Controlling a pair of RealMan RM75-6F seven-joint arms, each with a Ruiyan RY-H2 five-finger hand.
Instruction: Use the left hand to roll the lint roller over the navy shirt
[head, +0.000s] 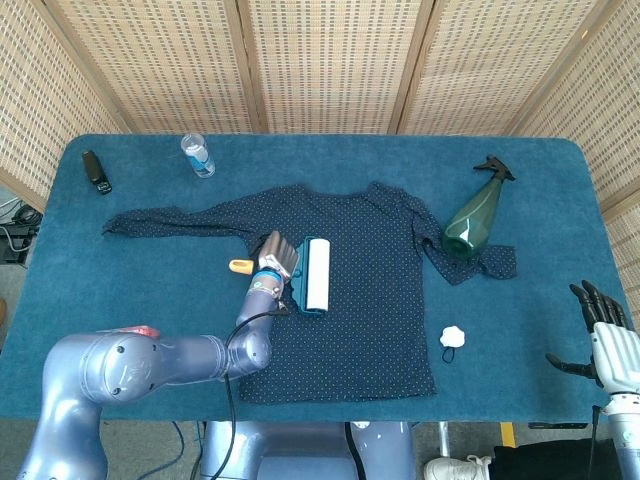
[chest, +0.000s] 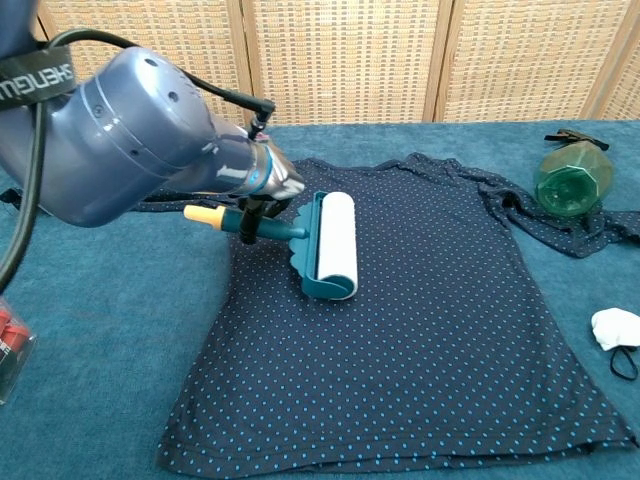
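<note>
A navy shirt (chest: 420, 340) lies flat on a blue table (head: 120, 270), hem nearest the robot. On its upper left chest rests a teal lint roller (chest: 330, 245), white drum touching the fabric. The left hand (chest: 275, 180) has its fingers wrapped around the roller's handle. To roll well, I judge it should keep even downward pressure and travel straight, so the cloth does not bunch. The right hand (head: 600, 330), over the table's front right corner, is empty, fingers spread. Farther back, a green spray bottle (head: 472, 218) lies on a sleeve.
</note>
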